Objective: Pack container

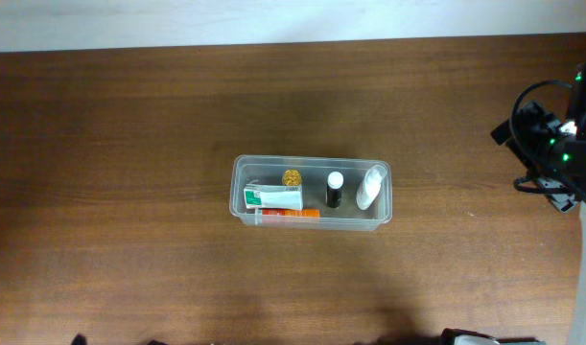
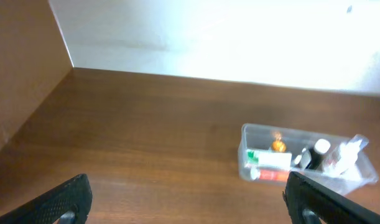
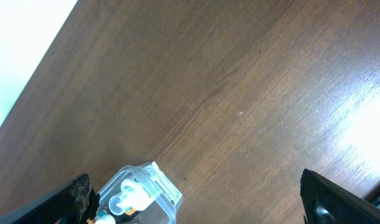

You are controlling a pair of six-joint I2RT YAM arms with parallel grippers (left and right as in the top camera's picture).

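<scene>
The clear plastic container (image 1: 312,160) stands at the table's middle. It holds a green-and-white box (image 1: 273,197), an orange tube (image 1: 291,215), a small gold-capped jar (image 1: 292,178), a black bottle with a white cap (image 1: 335,190) and a white bottle (image 1: 370,187). My left gripper (image 2: 190,205) is open and empty, well back from the container (image 2: 289,130), which lies ahead to its right. My right gripper (image 3: 202,205) is open and empty, and the container's end (image 3: 166,190) shows by its left finger. The right arm (image 1: 551,144) is at the table's right edge.
The brown wooden table (image 1: 129,192) runs to a white wall at the back (image 1: 273,19). The left wrist view shows a wooden side panel (image 2: 22,74) on its left. Dark arm parts show at the bottom edge of the overhead view (image 1: 465,337).
</scene>
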